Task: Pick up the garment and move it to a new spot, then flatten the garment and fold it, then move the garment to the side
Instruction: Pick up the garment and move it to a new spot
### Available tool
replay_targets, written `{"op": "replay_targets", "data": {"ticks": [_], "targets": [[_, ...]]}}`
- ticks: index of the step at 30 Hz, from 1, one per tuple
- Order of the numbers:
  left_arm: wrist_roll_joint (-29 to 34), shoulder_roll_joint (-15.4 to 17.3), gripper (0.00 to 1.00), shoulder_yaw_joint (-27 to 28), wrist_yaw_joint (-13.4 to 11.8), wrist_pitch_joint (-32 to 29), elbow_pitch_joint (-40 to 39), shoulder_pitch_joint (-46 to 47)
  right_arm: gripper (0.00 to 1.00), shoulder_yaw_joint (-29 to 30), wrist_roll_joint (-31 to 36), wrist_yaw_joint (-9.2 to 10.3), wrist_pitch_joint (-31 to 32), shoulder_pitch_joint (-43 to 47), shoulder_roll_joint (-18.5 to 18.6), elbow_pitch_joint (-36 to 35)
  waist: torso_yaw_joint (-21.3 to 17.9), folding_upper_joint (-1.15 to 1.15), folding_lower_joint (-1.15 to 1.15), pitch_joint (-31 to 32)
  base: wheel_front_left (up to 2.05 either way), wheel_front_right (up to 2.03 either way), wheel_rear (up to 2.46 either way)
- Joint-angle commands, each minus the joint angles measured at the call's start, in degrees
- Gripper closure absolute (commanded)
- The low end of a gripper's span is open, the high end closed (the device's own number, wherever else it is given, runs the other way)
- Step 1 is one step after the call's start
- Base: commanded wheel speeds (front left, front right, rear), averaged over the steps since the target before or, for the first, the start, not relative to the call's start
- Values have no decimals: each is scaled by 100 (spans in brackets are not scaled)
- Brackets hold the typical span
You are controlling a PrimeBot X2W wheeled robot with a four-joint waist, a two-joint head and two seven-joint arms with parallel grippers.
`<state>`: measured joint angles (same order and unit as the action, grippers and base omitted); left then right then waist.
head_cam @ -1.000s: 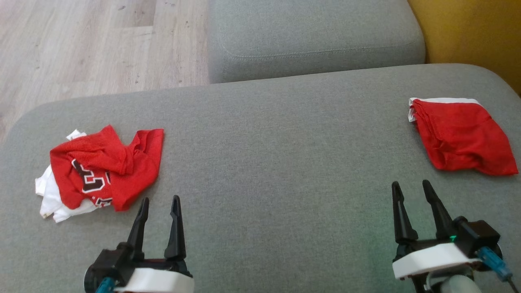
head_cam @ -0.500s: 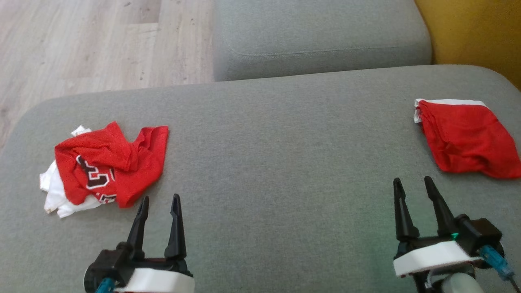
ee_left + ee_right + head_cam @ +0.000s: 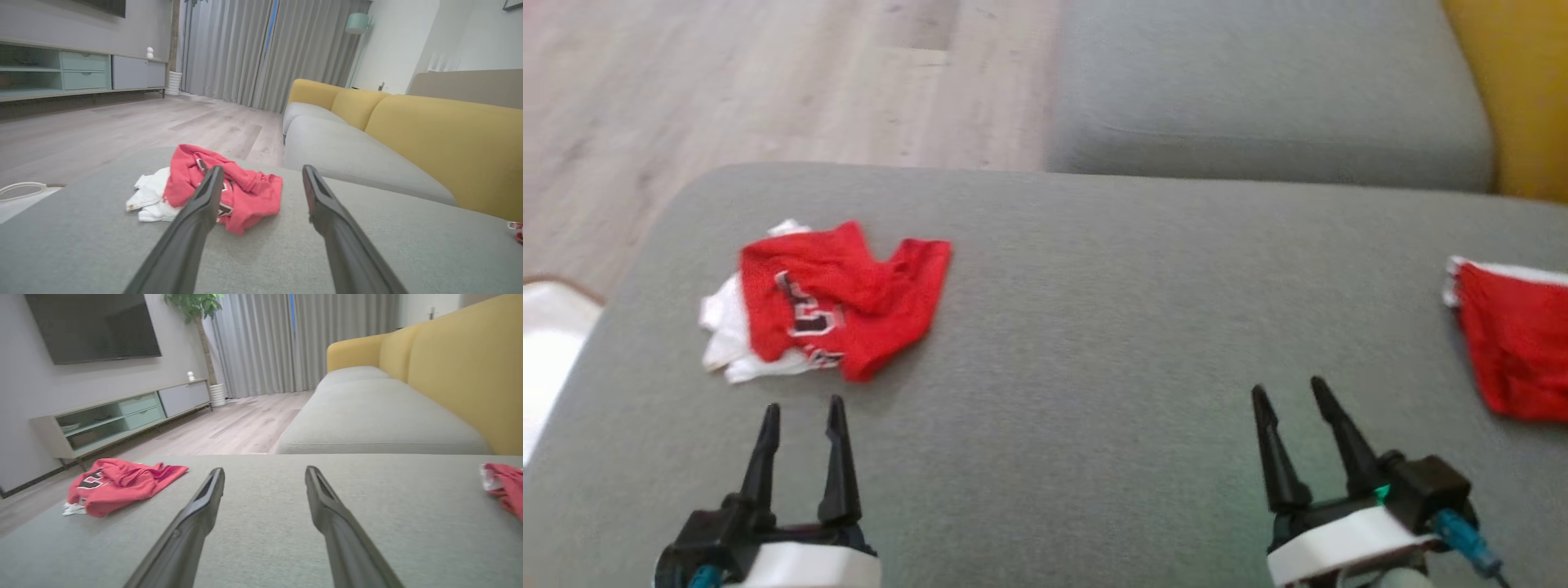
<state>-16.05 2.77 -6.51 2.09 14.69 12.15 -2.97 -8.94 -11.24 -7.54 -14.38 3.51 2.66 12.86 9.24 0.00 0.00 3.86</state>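
Now cam has panned left; garment lies unmoved, L hand & R hand fingers apart, empty.

**Cams: one high, two low**

Head cam stares steeply down at the grey sofa cushion. Both wrist cams sit low, skimming across it toward the curtains. All three catch the red jersey, left wrist nearest, right wrist well off.

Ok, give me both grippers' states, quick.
Left gripper: open, empty, near the crumpled red jersey.
Right gripper: open, empty, over the grey cushion.
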Motion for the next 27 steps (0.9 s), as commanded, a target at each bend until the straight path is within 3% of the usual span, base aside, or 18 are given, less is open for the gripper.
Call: {"op": "replay_targets", "data": {"ticks": [1,13,27], "targets": [[62,10,0,273,17,31,-180,89,0,-233,-61,5,-62,-116,22,-149,357,0,0,112,0,0,0],[186,10,0,539,119,31,-171,-63,0,-732,-262,5,-62,-3,22,6,1074,0,0,250,0,0,0],[418,120,0,883,237,31,53,456,0,-656,-151,5,-62,-200,21,-45,860,0,0,-254,0,0,0]]}}
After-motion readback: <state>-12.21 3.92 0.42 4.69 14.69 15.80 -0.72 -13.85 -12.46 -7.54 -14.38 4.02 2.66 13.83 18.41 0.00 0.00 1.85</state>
